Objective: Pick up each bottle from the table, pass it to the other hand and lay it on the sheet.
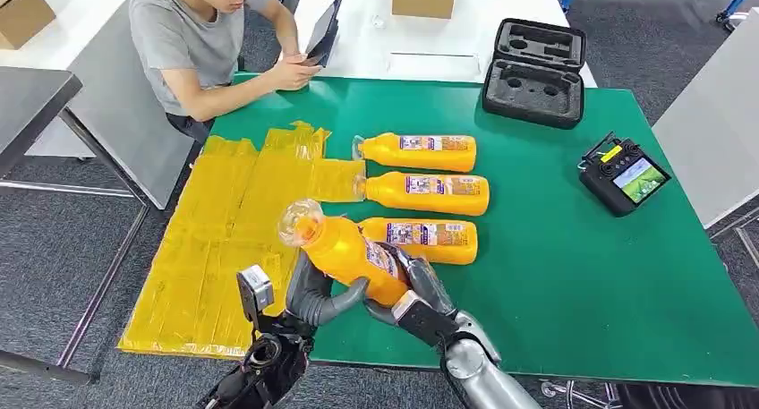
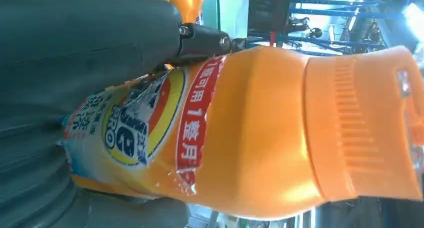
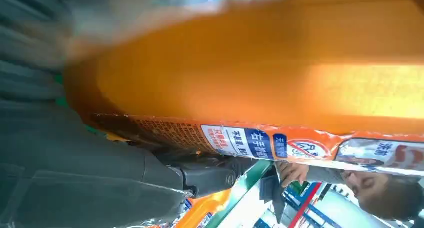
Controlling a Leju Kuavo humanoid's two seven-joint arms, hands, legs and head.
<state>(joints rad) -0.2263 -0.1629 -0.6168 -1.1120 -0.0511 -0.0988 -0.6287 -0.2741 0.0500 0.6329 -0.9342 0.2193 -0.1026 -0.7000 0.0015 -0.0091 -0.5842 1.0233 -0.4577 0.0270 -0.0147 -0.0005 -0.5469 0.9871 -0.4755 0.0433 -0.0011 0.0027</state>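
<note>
Head view: both hands clamp one orange bottle [image 1: 345,252], lifted and tilted over the near edge of the green counter [image 1: 555,275], its clear cap toward the yellow sheet [image 1: 228,239]. The left hand [image 1: 313,294] wraps the bottle's lower side; the right hand [image 1: 416,288] grips its base end. Three more bottles lie on their sides in a row near the counter's middle, caps toward the sheet: far bottle [image 1: 419,151], middle bottle [image 1: 428,192], near bottle [image 1: 421,239]. An open black case [image 1: 534,71] sits at the far edge, a controller [image 1: 622,178] toward the right edge. A person [image 1: 201,42] sits at the far left corner.

Left wrist view: grey fingers [image 2: 75,48] press against the labelled bottle [image 2: 260,133].

Right wrist view: the thumb [image 3: 100,173] presses the blurred bottle [image 3: 260,73].
</note>
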